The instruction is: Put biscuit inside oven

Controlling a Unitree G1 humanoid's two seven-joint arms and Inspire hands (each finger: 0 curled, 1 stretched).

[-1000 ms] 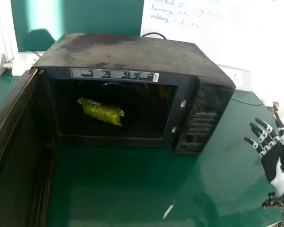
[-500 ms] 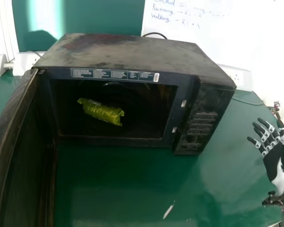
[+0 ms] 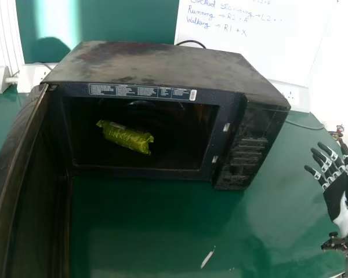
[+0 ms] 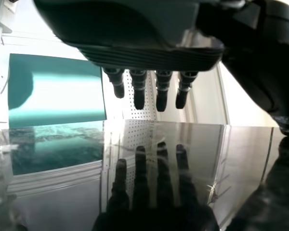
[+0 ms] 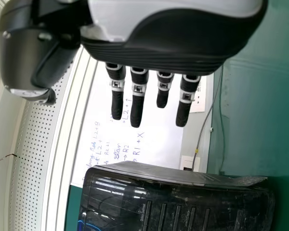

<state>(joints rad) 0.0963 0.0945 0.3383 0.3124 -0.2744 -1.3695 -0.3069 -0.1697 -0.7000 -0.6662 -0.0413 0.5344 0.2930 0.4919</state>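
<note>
Lying inside the oven [image 3: 156,63]: biscuit packet [image 3: 125,137].
Right hand [image 3: 338,191], released, right of the oven; left hand [image 4: 139,55], fingers straight and released, beside the oven's door [image 3: 32,185].

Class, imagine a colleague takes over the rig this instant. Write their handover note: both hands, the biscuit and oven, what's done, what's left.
Left hand: open, at a glossy surface, probably the door's outer face.
Right hand: open, empty, beside the oven.
Biscuit packet: lying inside the oven.
Done: biscuit in.
Left: door stands open; closing it is probably next, if wanted.
</note>
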